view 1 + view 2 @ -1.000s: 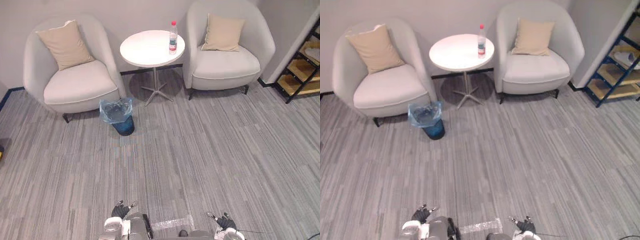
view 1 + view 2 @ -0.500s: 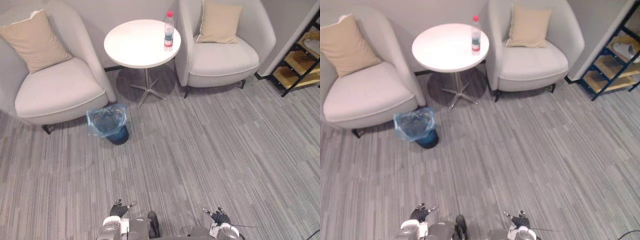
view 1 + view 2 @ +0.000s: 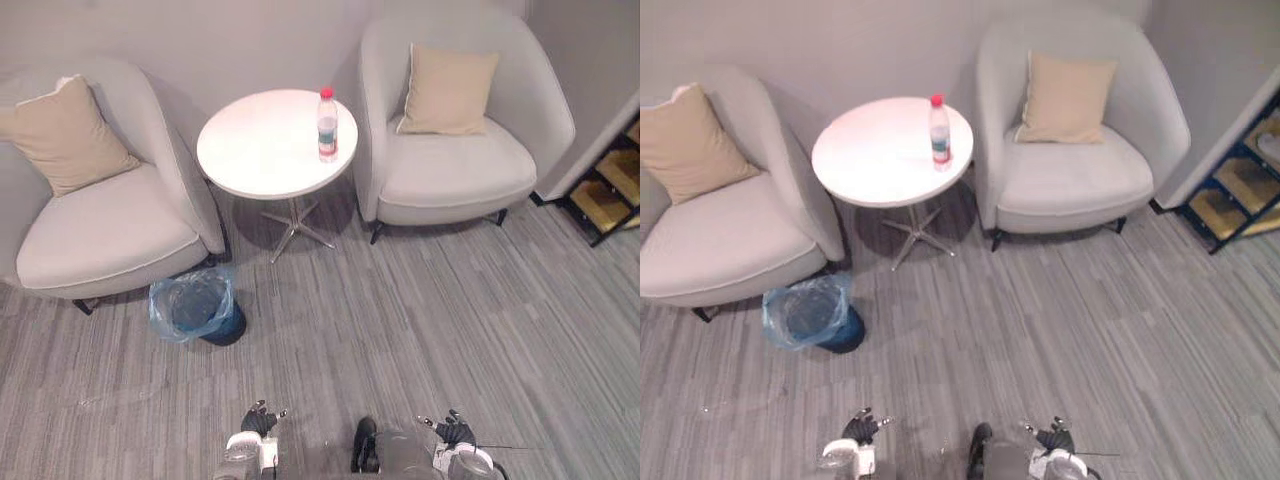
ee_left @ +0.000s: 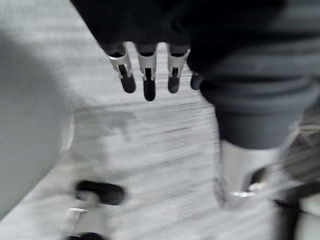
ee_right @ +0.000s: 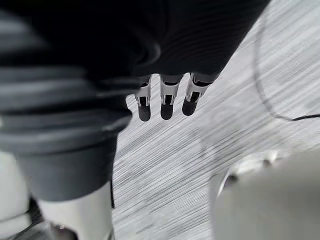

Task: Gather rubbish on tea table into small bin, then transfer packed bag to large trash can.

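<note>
At far left, the left armchair (image 3: 100, 230) carries a tan cushion (image 3: 62, 135). The small bin (image 3: 195, 308) stands on the floor just beside its front corner and near the table, probably so that rubbish can be dropped in from there. It is a dark bin lined with a crinkled translucent blue bag (image 3: 168, 318) that spills over its rim. My left hand (image 4: 148, 75) hangs low at my side, fingers straight and relaxed, holding nothing. The round white tea table (image 3: 250, 150) stands on one pedestal between the two chairs. The task's thing, a clear plastic bottle (image 3: 327, 125) with a red cap and a label band, stands upright near the table's right edge, well apart from both hands. The right armchair (image 3: 455, 175) holds a second tan cushion (image 3: 447, 90). My right hand (image 5: 167, 100) also hangs with slack fingers, empty. I judge both hands are kept low and free for the approach; no pick-up has begun.
</note>
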